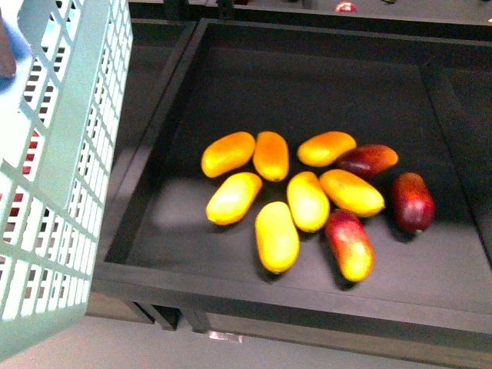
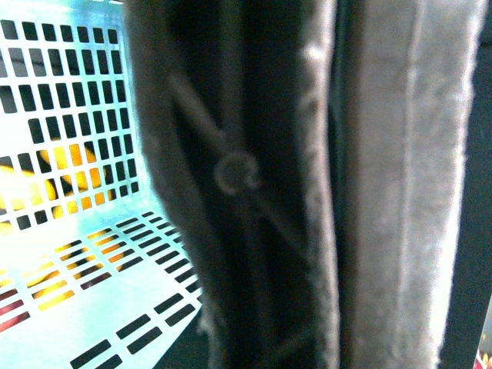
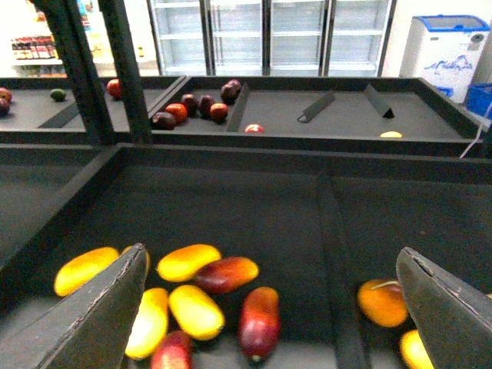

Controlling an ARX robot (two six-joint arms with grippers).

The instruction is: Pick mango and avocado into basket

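Smooth oblong yellow-orange mango [image 1: 277, 236] lies in black bin [image 1: 192, 100], near turquoise slotted plastic basket [image 1: 77, 154]. Likely firm, weighty, slick: pinch across narrow middle. Right end effector [image 3: 270, 254] wide apart, empty; left end effector [image 2: 254, 192]: cannot tell.

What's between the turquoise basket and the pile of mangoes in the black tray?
In the front view, only the tray's left wall and a bare strip of its floor separate the basket from the nearest yellow mango.

Black produce bin [image 1: 307, 92], glass-door coolers [image 3: 238, 34], blue-lidded chest freezer [image 3: 442, 54]
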